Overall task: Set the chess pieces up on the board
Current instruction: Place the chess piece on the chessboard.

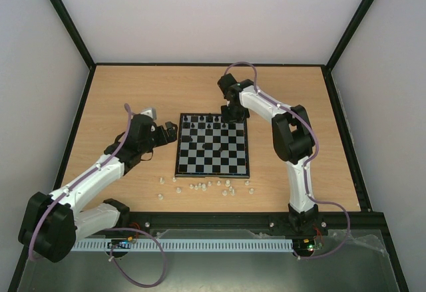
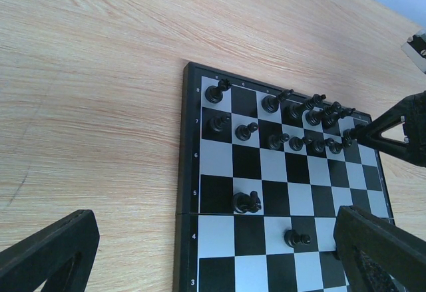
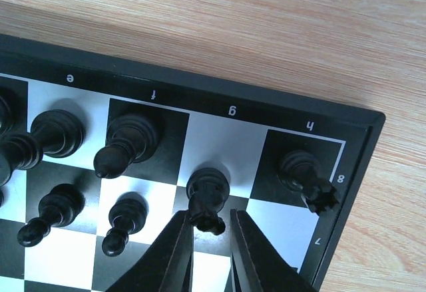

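The board (image 1: 229,161) lies mid-table, with black chess pieces (image 1: 208,122) lined along its two far rows. My right gripper (image 1: 234,114) hangs over the far right corner. In the right wrist view its tips (image 3: 212,220) straddle the head of a black knight (image 3: 208,192) standing on the g square of the back row. The left finger touches it and a thin gap shows at the right finger. A black rook (image 3: 303,171) stands on the corner square beside it. My left gripper (image 1: 172,132) is wide open at the board's left edge, holding nothing.
Several white chess pieces (image 1: 200,185) lie scattered on the wood in front of the board's near edge. Three stray black pieces (image 2: 246,202) (image 2: 295,239) sit mid-board, near rows 5 and 4. The right arm's elbow (image 1: 293,136) stands right of the board.
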Motion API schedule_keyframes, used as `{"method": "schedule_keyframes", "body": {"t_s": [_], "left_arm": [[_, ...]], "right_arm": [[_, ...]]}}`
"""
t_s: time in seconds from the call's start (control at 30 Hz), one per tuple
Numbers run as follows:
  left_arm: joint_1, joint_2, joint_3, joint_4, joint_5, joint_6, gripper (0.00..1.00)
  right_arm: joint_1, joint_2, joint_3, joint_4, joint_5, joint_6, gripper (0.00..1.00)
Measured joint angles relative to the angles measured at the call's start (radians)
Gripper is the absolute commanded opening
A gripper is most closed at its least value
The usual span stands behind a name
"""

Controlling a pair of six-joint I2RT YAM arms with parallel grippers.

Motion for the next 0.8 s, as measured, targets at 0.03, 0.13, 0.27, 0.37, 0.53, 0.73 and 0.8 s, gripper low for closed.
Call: {"method": "schedule_keyframes", "body": {"t_s": [0.03, 0.13, 0.27, 0.37, 0.53, 0.73, 0.8], "left_arm": [[0.000, 0.000, 0.000, 0.000, 0.000, 0.000, 0.99], [0.000, 0.000, 0.000, 0.000, 0.000, 0.000, 1.00], [0.000, 0.001, 0.000, 0.001, 0.000, 0.000, 1.00], [0.000, 0.001, 0.000, 0.003, 0.000, 0.000, 1.00], [0.000, 0.002, 0.000, 0.006, 0.000, 0.000, 0.99], [0.000, 0.002, 0.000, 0.006, 0.000, 0.000, 1.00], [0.000, 0.002, 0.000, 0.006, 0.001, 0.000, 1.00]], "right_arm": [[0.000, 0.000, 0.000, 0.000, 0.000, 0.000, 0.15], [0.000, 0.000, 0.000, 0.003, 0.000, 0.000, 0.12], [0.000, 0.000, 0.005, 0.003, 0.005, -0.001, 0.10], [0.000, 0.000, 0.010, 0.004, 0.010, -0.001, 0.09], [-0.003, 0.000, 0.021, 0.006, 0.019, -0.001, 0.09], [-0.010, 0.003, 0.031, 0.014, 0.023, -0.001, 0.09], [-0.013, 0.005, 0.032, 0.014, 0.023, 0.000, 0.09]]}}
